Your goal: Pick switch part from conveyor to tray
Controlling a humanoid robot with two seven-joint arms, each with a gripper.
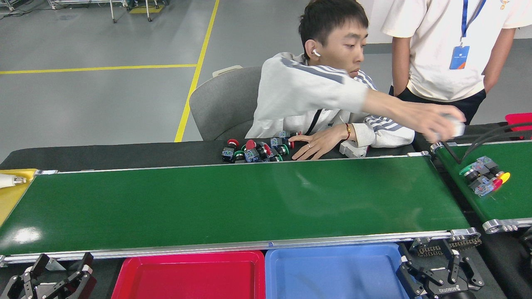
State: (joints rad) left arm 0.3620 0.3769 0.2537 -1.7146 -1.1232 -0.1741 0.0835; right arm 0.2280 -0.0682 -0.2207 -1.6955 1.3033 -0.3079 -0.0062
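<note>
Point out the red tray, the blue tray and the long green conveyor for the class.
red tray [187, 278]: head view, bare floor of the tray.
blue tray [332, 274]: head view, bare floor of the tray.
conveyor [232, 203]: head view, bare middle of the belt.

Bare conveyor [232, 203]; switch parts [482, 179] lie on the side belt [511, 199].

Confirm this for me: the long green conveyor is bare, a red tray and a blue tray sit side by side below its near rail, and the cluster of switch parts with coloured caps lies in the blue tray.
Not quite. In the head view the blue tray holds nothing, like the red tray. The cluster of switch parts lies on the smaller green belt at right. The long conveyor is indeed bare.
</note>
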